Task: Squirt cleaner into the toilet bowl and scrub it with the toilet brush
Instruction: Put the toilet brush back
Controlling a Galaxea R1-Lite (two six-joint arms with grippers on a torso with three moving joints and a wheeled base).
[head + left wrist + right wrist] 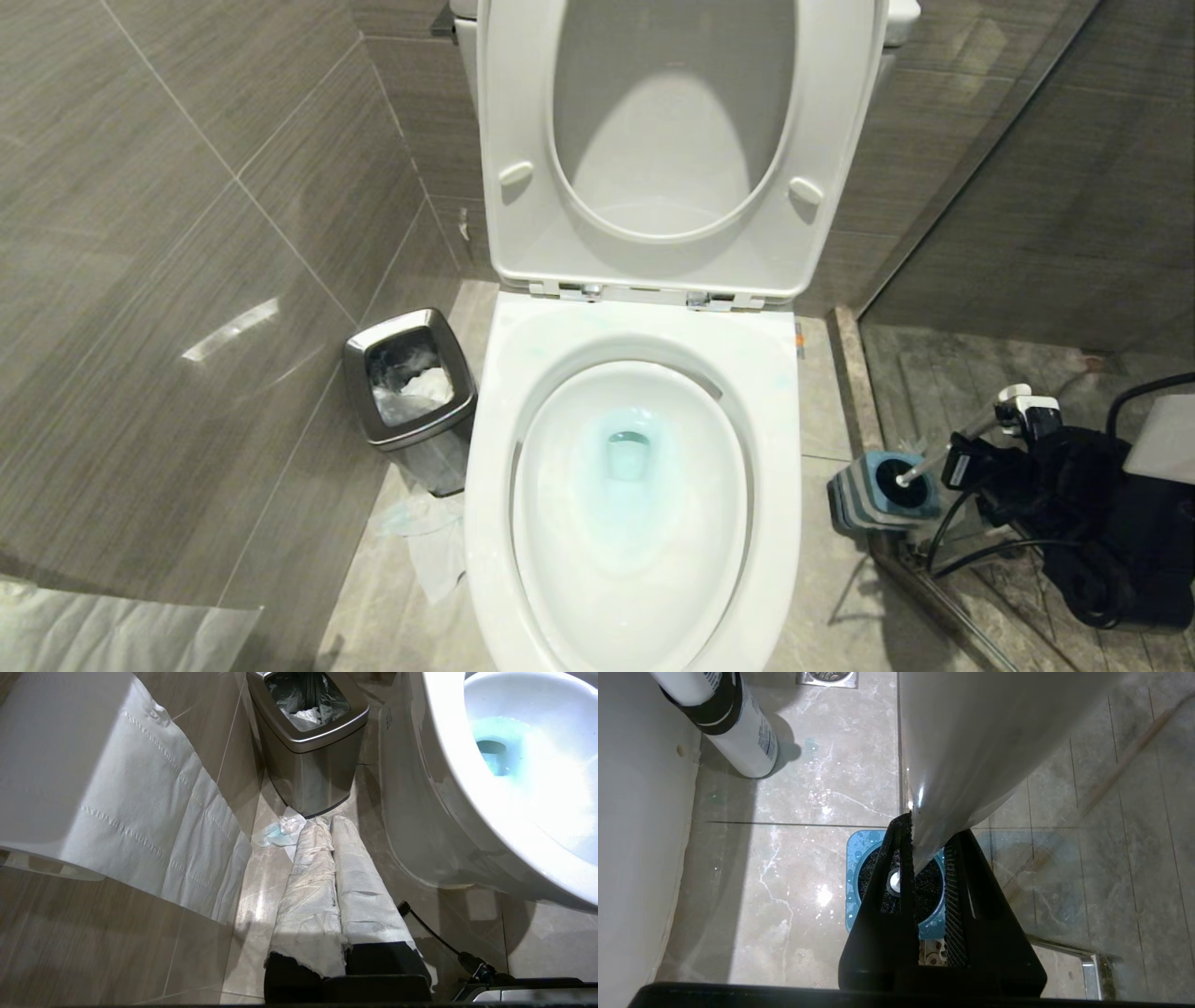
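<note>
White ceramic fills your head view: toilet bowl point(635, 504) sits centre, seat and lid tipped up against the tank, pale blue liquid pooled around the drain at the bottom of the basin.

R gripper point(962, 457) is low on your right side, beside the bowl, w/ its black fingers point(901, 877) clamped on the toilet brush point(920, 471) handle. In the right wrist view the white handle point(971, 756) runs up from between the pads, so you've got a firm pinch on it, jaws nearly together. Brush head is down in the blue-topped holder point(882, 495), which stands on the floor just beside the bowl's right flank, near the glass partition.

White bottle point(738, 723) w/ a dark band stands on the tiles further back along the bowl's side, well apart from the holder.

L gripper point(322, 826) hangs on the other side of the bowl, pointing at the floor; its paper-wrapped fingers point(308, 882) lie pressed together, nothing between them. Steel waste bin point(411, 397) w/ a liner stands just beyond the tips, against the wall tiles, close to the bowl's left side. Crumpled tissue point(282, 830) lies on the floor at the bin's foot. Paper roll point(93, 784) w/ a loose tail hangs near the L wrist.
</note>
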